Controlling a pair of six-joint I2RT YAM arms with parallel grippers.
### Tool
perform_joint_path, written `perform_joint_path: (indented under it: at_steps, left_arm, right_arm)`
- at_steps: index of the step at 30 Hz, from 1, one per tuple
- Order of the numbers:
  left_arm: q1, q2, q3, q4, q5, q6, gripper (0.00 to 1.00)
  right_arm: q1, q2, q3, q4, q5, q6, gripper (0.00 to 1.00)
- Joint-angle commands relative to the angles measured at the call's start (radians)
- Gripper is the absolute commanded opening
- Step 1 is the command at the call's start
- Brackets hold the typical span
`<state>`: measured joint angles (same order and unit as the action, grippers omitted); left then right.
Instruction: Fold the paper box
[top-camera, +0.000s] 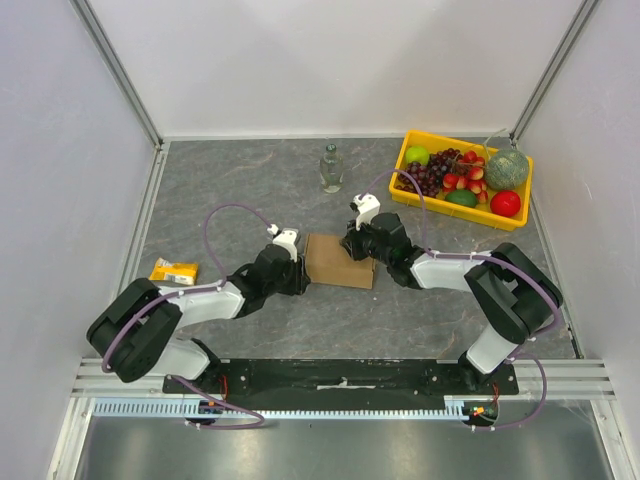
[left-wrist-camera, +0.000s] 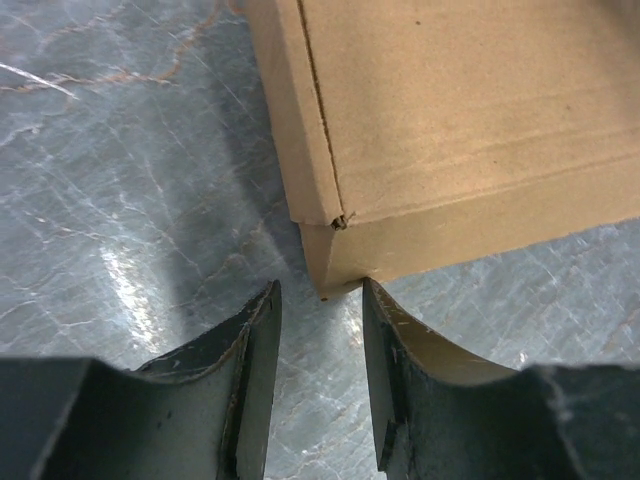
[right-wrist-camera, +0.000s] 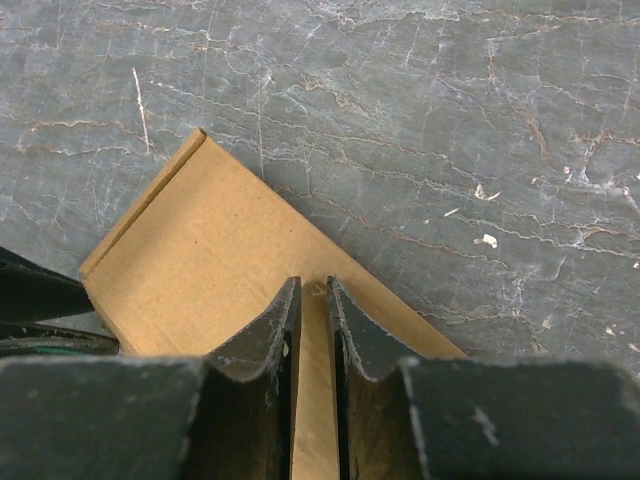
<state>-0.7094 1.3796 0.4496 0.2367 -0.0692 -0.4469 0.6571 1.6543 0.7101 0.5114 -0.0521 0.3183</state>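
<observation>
The paper box (top-camera: 338, 262) is plain brown cardboard, standing folded with its lid down at the middle of the table. My left gripper (top-camera: 303, 272) is at its left side. In the left wrist view the left gripper (left-wrist-camera: 321, 285) is open and empty, with the near corner of the box (left-wrist-camera: 470, 110) right at its fingertips. My right gripper (top-camera: 352, 247) is over the box's far right part. In the right wrist view the right gripper (right-wrist-camera: 313, 282) rests above the box top (right-wrist-camera: 190, 260), jaws a narrow slit apart with nothing between them.
A yellow tray (top-camera: 412, 196) of fruit stands at the back right. A glass bottle (top-camera: 331, 168) stands behind the box. A small yellow packet (top-camera: 174, 271) lies at the left, by the left arm. White walls enclose the table.
</observation>
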Motion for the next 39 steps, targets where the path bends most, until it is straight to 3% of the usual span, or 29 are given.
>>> perform_joint_path:
  at_steps: [1, 7, 14, 20, 27, 34, 39]
  left_arm:
    - [-0.005, 0.036, 0.052, -0.032, -0.139, -0.002, 0.45]
    - [-0.002, -0.010, 0.055, -0.099, -0.199, -0.045, 0.45]
    - [-0.004, -0.359, -0.055, -0.125, -0.107, -0.053, 0.44]
    - [0.001, -0.637, -0.081, -0.264, -0.222, -0.116, 0.38]
    - [0.001, -0.726, -0.060, -0.338, -0.300, -0.150, 0.24]
    - [0.011, -0.758, -0.074, -0.372, -0.368, -0.165, 0.02]
    - [0.039, -0.761, -0.106, -0.352, -0.360, -0.162, 0.02]
  right_arm:
    - [-0.001, 0.015, 0.034, -0.045, -0.006, 0.004, 0.22]
    - [-0.001, -0.053, 0.040, -0.093, -0.022, 0.002, 0.22]
    - [-0.004, -0.143, 0.086, -0.171, -0.011, -0.018, 0.24]
    - [-0.019, -0.134, 0.149, -0.241, 0.031, -0.024, 0.24]
    - [-0.028, -0.073, 0.224, -0.301, 0.035, -0.036, 0.23]
    - [-0.030, 0.033, 0.374, -0.402, 0.041, -0.058, 0.22]
    - [-0.030, 0.120, 0.475, -0.455, 0.041, -0.068, 0.20]
